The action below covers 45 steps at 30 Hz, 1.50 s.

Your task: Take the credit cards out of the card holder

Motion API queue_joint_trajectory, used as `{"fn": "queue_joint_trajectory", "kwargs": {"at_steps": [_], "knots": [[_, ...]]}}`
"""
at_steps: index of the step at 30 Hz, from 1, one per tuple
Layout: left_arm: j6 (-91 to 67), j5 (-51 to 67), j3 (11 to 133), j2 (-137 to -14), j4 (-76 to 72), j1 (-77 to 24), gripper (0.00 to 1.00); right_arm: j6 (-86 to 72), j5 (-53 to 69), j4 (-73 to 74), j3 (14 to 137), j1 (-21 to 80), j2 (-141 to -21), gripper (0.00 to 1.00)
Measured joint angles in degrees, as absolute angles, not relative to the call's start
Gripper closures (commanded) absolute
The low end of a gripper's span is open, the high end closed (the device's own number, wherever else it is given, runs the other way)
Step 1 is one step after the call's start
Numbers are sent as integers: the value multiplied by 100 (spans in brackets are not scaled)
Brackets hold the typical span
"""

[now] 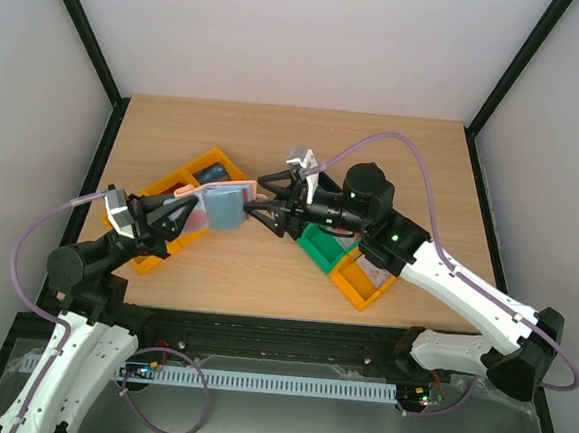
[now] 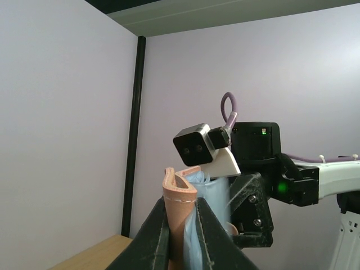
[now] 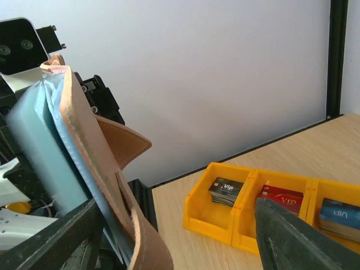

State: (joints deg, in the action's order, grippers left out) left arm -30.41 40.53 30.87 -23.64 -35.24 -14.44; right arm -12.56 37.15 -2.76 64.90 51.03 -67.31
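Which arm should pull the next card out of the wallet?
The right. The left gripper is shut on the card holder, holding it up, so it is busy. The right gripper is open right at the holder's free end, so it can probably pinch the teal card.

Over the table's middle, my two arms meet head-on. My left arm (image 1: 85,261) rises from its near-left base and reaches up to the right, and my left gripper (image 1: 181,214) is clamped tight on one edge of the card holder (image 1: 222,209), holding it upright in the air. My right arm (image 1: 464,290) stretches leftward from the near-right base, elbow bent, green lights lit along its joints. My right gripper (image 1: 258,198) faces the left one, jaws spread wide at the holder's free edge; whether a finger touches it, I cannot tell.
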Motion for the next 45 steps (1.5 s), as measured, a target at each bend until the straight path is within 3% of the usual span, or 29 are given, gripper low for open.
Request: {"fn": "queue_joint_trajectory", "kwargs": {"at_steps": [14, 18, 25, 26, 29, 30, 32, 35, 39, 45], "knots": [[-3068, 4025, 3076, -2364, -3557, -1415, 98, -1529, 3752, -637, 6689, 5575, -7260, 23], [-3109, 4021, 3057, -2362, -3568, -1417, 98, -1594, 3634, -683, 6711, 5666, -7367, 43], [-3127, 3957, 2982, -2320, -3555, -1417, 98, -1706, 3555, -810, 6711, 5671, -7365, 91], [-3124, 3929, 2980, -2320, -3531, -1415, 91, -1723, 3553, -801, 6713, 5671, -7363, 97], [-3041, 3695, 2947, -2305, -3376, -1406, 36, -1734, 3446, -692, 6737, 5732, -7354, 98], [-3004, 3575, 2930, -2287, -3301, -1406, 28, -1778, 3321, -607, 6751, 5743, -7354, 98], [-2832, 3310, 2917, -2217, -3098, -1406, 20, -1870, 2871, -318, 6812, 5730, -7356, 99], [-2416, 2842, 2917, -2128, -2757, -1393, 15, -2038, 1931, 305, 7037, 5725, -7450, 98], [-1793, 2322, 2917, -2097, -2259, -1380, 3, -2370, 16, 1806, 8053, 5795, -8237, 98], [-1479, 2259, 2797, -2246, -1612, -1382, 1, -2574, -1544, 3465, 9448, 6169, -9657, 98]]}}
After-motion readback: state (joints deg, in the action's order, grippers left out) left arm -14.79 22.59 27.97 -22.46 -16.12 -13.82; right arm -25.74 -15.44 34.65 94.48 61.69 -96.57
